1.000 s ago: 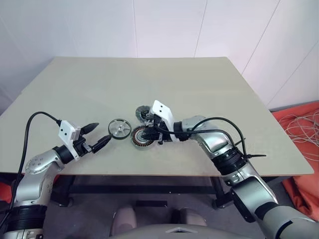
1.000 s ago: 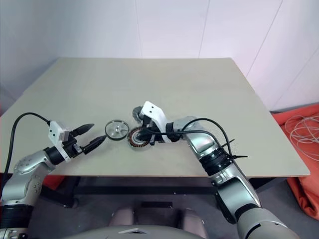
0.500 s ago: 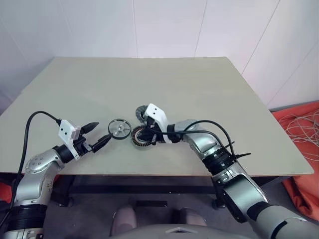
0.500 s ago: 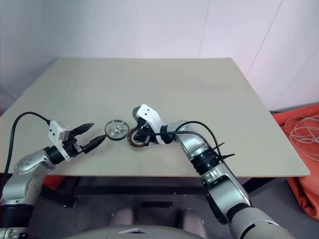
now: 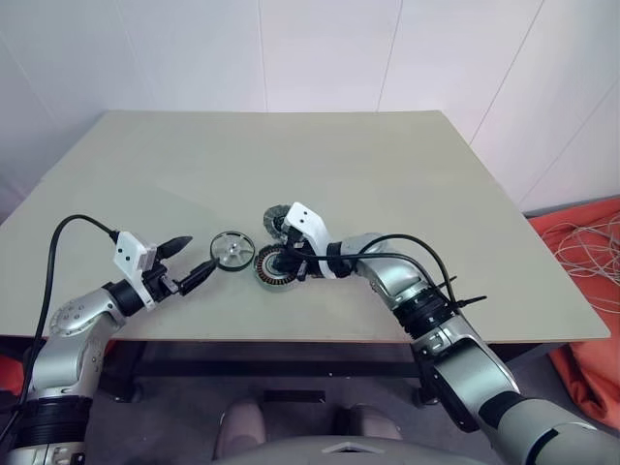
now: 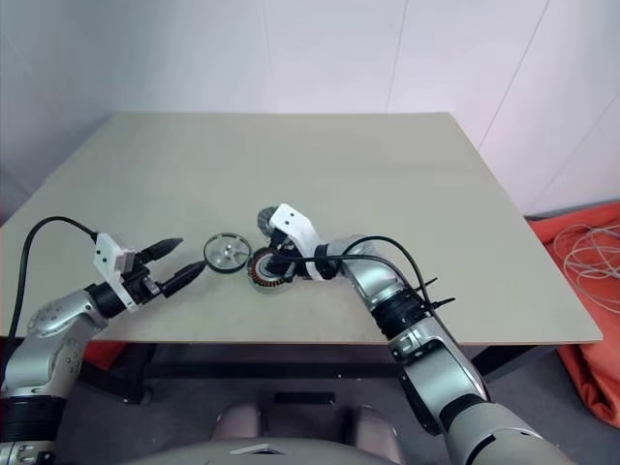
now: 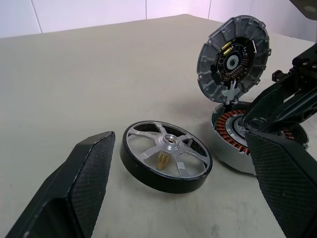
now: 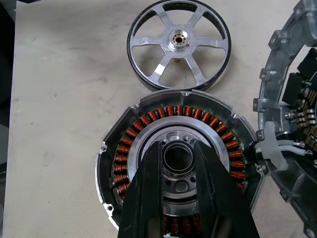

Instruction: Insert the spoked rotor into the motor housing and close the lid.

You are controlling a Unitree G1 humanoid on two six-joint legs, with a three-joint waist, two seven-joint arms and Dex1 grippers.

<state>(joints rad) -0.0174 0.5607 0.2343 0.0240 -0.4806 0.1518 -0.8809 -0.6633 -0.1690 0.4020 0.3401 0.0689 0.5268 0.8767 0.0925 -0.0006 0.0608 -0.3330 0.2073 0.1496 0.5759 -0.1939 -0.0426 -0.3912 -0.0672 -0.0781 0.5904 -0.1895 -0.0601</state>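
Right pincer [image 8: 178, 163]: fingers nearly together, down at the silvery centre bore of the motor housing [image 8: 181, 163]; probably clamped on the hub or the bore's rim.

Left pincer [image 7: 178, 173]: fingers wide apart, empty, level above the worktop [image 5: 387, 165], with the spoked rotor [image 7: 166, 156] lying flat just ahead between them, not touched.

Layout: rotor just beside the housing on the robot's left, a narrow gap between them. The lid [image 7: 233, 57] stands tilted up at the housing's far edge, apparently joined to it by a pale wire; inner face with contacts is exposed.

Handling, judged: rotor is rigid metal, probably hefty for its size, with a smooth dark rim that may slip. Best hold looks to be across the rim, or a spoke near the hub. Likely magnetic pull near the windings, so it could snap in off-centre. Copper windings and the lid's wire look fragile.

Hidden: near part of the windings lies under the right fingers; the lid's hinge point is not clear.
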